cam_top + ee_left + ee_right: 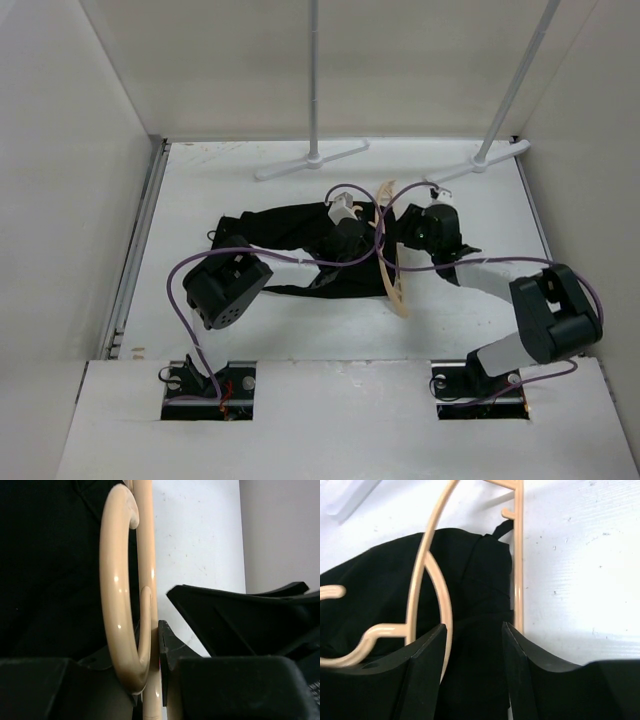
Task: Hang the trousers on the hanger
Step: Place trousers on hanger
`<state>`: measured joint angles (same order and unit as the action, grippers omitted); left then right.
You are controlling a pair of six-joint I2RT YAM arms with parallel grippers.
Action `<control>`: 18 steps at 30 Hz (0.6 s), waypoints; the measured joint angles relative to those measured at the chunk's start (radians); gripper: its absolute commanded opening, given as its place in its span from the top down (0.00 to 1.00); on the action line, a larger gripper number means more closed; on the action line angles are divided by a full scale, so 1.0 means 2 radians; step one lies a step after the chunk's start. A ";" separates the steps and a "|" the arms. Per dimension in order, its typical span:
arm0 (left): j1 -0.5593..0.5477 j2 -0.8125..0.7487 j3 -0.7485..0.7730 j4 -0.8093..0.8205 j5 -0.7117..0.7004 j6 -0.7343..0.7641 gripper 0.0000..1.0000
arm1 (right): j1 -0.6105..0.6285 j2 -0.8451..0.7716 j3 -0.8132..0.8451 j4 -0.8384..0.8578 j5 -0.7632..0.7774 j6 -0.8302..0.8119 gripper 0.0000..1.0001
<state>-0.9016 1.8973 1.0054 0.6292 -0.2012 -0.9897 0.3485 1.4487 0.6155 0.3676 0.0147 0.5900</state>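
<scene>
Trousers (270, 235) lie bunched mid-desk (200, 180), with the hanger (392, 270) across their right end. My left tool (145, 672) is pinched on the hanger near its hook. The right tool (474, 645) gapes astride the cloth, gripping nothing. Lift now and I reckon the loose fabric slides free. I can't tell if the cloth threads the hanger, because the arms cover it.

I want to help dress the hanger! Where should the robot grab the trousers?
Pinch the trousers where they show between the curved arm and straight bar of the hanger, coming from above: the soft cloth lies on the table, framed by that gap.
</scene>
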 measured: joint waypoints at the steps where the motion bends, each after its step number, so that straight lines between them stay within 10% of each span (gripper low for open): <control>1: 0.000 0.000 0.000 0.000 0.001 0.000 0.90 | 0.001 0.010 0.004 0.000 0.001 -0.001 0.49; 18: 0.009 0.000 -0.016 0.011 0.004 -0.004 0.91 | 0.049 0.096 0.048 -0.034 0.036 0.001 0.92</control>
<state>-0.8841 1.8973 0.9730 0.6506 -0.1928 -0.9977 0.4469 1.6402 0.7120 0.2996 0.0864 0.5915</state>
